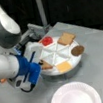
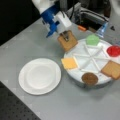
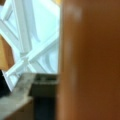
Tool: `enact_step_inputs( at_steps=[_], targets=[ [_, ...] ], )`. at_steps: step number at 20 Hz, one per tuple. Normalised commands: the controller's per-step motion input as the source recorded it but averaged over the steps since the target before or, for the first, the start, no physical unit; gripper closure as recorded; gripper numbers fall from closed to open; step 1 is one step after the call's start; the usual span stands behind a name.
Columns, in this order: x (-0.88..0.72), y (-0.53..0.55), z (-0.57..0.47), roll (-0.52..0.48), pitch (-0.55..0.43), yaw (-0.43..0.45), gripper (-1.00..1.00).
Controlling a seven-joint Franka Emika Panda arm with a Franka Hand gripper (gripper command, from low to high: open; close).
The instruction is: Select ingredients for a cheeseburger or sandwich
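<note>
Gripping a tan bread square [image 2: 67, 41] by its upper edge, the pincer [image 2: 65, 35] hangs at the sectioned white tray's [image 2: 75, 75] eleven o'clock rim in a front view, its jaws closed on the slice so that the bread tilts up and partly over the tray edge, apparently lifted off the rim. In the wrist view the slice fills the right half as a brown slab [image 3: 87, 62], with the tray's white dividers [image 3: 30, 57] behind it. The remaining ingredients sit spaced around the rim, which keeps them apart for picking: green lettuce [image 2: 92, 39] at about one o'clock, the red tomato disc [image 2: 113, 50] at two, the second bread square [image 2: 111, 69] at four, the brown patty [image 2: 89, 78] at six and the orange cheese square [image 2: 69, 63] at nine. On the grey tabletop [image 2: 30, 42], well apart at the tray's eight o'clock, lies the large white plate [image 2: 40, 76] with nothing on it, so no cheeseburger or sandwich stack has been started; I judge this to be the first pick.
</note>
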Motion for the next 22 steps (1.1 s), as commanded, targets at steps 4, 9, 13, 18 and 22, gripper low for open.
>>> enact_step_inputs(
  at_steps=[4,9,13,18,22],
  targets=[
    [0.52,-0.15,0.16,0.095,0.142,0.132,1.0],
    [0.73,-0.36,0.07,0.055,0.143,0.216,1.0],
    [0.8,-0.47,-0.07,0.068,0.125,0.296,1.0],
    [0.65,-0.35,-0.09,0.163,0.087,0.323,1.0],
    [0.54,-0.24,-0.11,0.217,0.044,0.305,1.0]
  ],
)
